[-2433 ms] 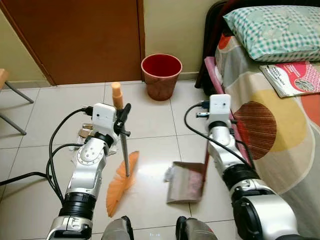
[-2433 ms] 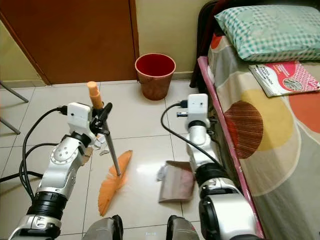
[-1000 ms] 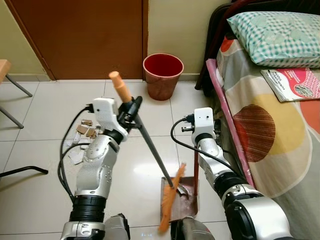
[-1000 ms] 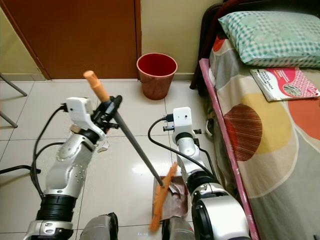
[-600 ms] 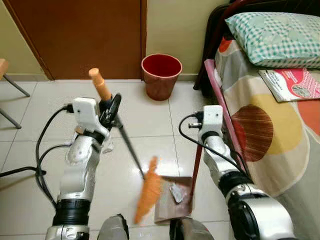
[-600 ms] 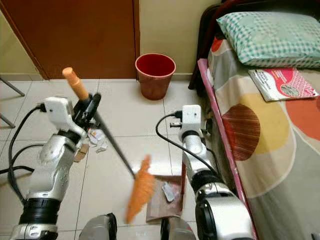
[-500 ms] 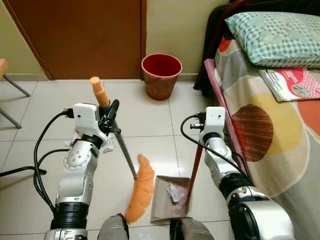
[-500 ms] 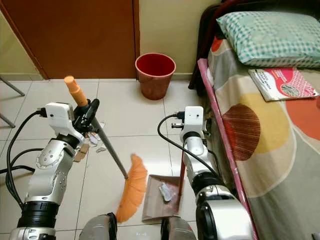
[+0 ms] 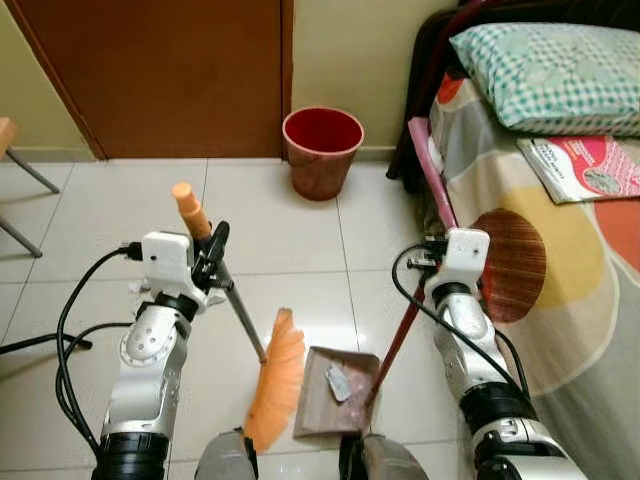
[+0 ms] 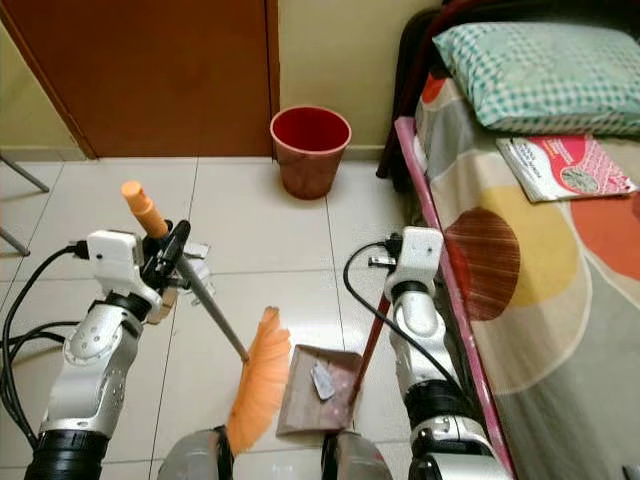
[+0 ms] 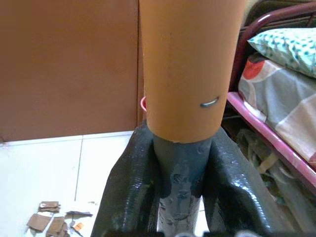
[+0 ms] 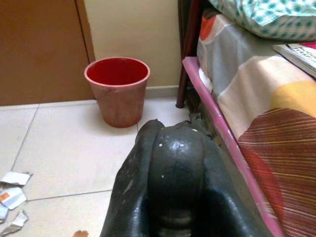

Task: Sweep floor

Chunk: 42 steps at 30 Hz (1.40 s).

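Note:
My left gripper (image 9: 214,264) is shut on the broom's grey shaft (image 11: 180,183), just below the orange grip (image 9: 187,207). The shaft slants down to the orange bristles (image 9: 276,381), which rest on the tiles against the left edge of the brown dustpan (image 9: 312,408). A crumpled paper scrap (image 9: 337,381) lies in the pan. The pan's red handle (image 9: 400,326) rises to my right gripper (image 10: 390,291), whose black fingers (image 12: 170,163) are shut around it. More torn paper scraps (image 10: 194,253) lie on the floor behind my left arm.
A red bin (image 9: 322,150) stands against the wall beside the brown door (image 9: 160,70). The bed (image 9: 540,220), with a pink rail, pillow (image 9: 545,60) and magazine (image 9: 585,165), runs close along my right. Chair legs (image 9: 20,200) and a black cable (image 9: 40,345) are at the left.
The broom swept across the dustpan, then swung back left to rest beside it, leaving a scrap in the pan. My right arm has moved toward the bed, tilting the red handle.

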Available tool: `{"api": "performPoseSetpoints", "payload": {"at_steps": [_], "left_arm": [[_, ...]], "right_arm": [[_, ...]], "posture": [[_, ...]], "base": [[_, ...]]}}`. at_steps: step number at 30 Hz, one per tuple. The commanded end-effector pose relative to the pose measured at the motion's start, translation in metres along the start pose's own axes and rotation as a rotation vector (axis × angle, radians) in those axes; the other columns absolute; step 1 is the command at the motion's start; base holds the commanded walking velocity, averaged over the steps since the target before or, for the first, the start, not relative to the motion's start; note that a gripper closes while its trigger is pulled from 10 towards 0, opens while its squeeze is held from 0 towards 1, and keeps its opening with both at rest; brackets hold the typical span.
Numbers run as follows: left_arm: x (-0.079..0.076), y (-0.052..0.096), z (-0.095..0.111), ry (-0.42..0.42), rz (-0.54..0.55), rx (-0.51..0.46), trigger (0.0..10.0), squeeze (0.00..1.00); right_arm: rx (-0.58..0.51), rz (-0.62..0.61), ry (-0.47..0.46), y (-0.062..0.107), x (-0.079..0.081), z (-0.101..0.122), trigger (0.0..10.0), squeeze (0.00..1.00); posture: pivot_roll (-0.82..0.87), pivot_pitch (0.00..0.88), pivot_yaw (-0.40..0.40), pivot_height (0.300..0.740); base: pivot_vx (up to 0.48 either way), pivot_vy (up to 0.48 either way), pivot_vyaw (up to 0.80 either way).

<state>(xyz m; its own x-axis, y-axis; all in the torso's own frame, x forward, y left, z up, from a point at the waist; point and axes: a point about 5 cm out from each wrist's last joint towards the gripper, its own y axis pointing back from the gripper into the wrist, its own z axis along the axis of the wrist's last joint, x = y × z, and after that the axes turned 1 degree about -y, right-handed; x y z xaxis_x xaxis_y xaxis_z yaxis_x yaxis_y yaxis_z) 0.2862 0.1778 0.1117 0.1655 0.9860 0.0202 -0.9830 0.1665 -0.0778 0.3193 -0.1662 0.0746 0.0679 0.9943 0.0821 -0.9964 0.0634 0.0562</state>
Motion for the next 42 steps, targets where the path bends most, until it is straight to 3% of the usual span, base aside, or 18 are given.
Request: {"api": "performPoseSetpoints", "payload": {"at_steps": [1,16,27,32,34,42], "left_arm": [[0.002,0.005,0.001,-0.048,0.009,-0.001,10.0,0.0],[-0.001,0.004,0.003,-0.054,0.012,-0.015,10.0,0.0],[-0.002,0.013,-0.008,-0.038,0.025,0.029,10.0,0.0],[0.003,0.006,-0.006,-0.058,0.025,0.018,10.0,0.0],[0.008,-0.002,0.0,-0.057,0.047,-0.002,10.0,0.0],[0.009,-0.003,0.002,-0.065,0.036,-0.009,10.0,0.0]], "right_arm": [[-0.034,0.007,-0.036,0.005,-0.002,0.008,10.0,0.0],[-0.045,0.001,-0.034,0.01,-0.004,0.018,10.0,0.0],[0.023,-0.024,-0.018,0.016,-0.009,0.006,10.0,0.0],[0.027,-0.024,-0.009,0.015,-0.007,0.005,10.0,0.0],[0.01,-0.029,-0.003,0.012,-0.008,0.008,10.0,0.0],[-0.027,-0.061,-0.001,0.008,-0.015,0.017,10.0,0.0]], "posture": [[0.06,0.145,-0.042,0.74],[0.04,0.128,-0.037,0.74],[0.03,0.109,-0.077,0.74],[0.03,0.097,-0.08,0.74],[0.02,0.099,-0.044,0.74],[0.0,0.106,-0.016,0.74]], "base": [[0.0,0.0,0.0],[0.254,0.0,0.0],[0.367,0.0,0.0],[0.368,0.0,0.0],[0.369,0.0,0.0],[0.378,0.0,0.0]]}}
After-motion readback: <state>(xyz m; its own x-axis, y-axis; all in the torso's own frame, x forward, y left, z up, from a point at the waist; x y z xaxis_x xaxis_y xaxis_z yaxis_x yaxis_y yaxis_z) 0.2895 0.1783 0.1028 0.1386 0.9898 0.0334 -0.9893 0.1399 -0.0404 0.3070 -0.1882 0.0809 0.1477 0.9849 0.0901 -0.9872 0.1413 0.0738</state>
